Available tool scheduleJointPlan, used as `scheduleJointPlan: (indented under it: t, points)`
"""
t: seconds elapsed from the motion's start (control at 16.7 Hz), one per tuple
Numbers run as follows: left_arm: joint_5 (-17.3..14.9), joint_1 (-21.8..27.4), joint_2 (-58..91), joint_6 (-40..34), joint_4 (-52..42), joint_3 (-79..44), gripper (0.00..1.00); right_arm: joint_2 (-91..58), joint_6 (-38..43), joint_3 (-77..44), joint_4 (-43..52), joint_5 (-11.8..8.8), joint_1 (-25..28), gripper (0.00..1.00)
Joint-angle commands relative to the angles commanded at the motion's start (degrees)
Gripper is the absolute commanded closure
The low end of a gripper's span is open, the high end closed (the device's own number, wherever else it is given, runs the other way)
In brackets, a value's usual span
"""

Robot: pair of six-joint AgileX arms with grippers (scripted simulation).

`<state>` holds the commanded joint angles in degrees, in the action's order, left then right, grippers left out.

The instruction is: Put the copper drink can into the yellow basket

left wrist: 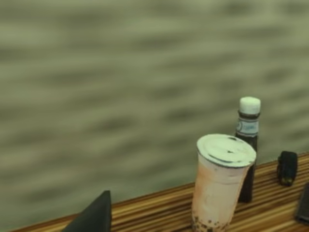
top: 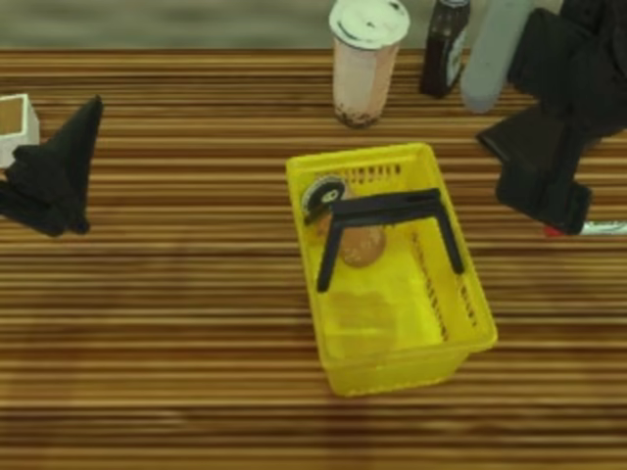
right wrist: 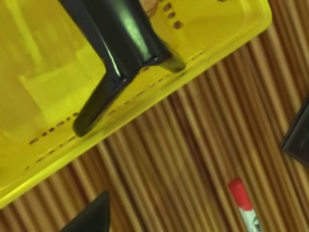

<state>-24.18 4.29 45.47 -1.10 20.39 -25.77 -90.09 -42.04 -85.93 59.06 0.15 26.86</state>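
The yellow basket (top: 460, 323) stands in the middle of the table, its black handle (top: 392, 211) folded across the top. The copper drink can (top: 361, 245) lies on its side inside the basket's far half, partly under the handle, with its dark silver-rimmed top toward the far left corner. My right gripper (top: 529, 171) hovers open over the table just right of the basket, holding nothing; one fingertip (right wrist: 91, 215) shows beside the basket's wall (right wrist: 217, 36). My left gripper (top: 64, 162) is parked open at the far left; its fingertip (left wrist: 96, 215) shows in the left wrist view.
A pinkish cup with a white lid (top: 367, 59) and a dark bottle (top: 446, 44) stand along the far edge. A red-capped marker (top: 593, 228) lies right of the basket. A white box (top: 15, 122) sits at the left edge.
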Motion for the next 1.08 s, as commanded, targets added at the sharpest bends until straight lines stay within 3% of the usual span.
scheduleJointPlan:
  t: [0.24,0.54,0.78,1.08]
  points:
    - [10.58,-2.54,-21.26,0.19,-8.96,11.1,0.0,-17.39,-8.1,-16.56,11.41,0.0,5.2,0.0]
    - [20.42,-4.68,-39.42,0.77,-17.27,21.69,0.0,-32.71,-15.25,-31.19,21.45,0.02,9.78,0.0]
    - [24.04,-5.41,-45.24,1.09,-20.28,25.62,0.0,-37.98,-17.73,-36.24,24.9,0.04,11.37,0.0]
    - [24.18,-5.43,-45.47,1.1,-20.39,25.77,0.0,-38.07,-17.75,-36.29,24.91,0.04,11.12,0.0]
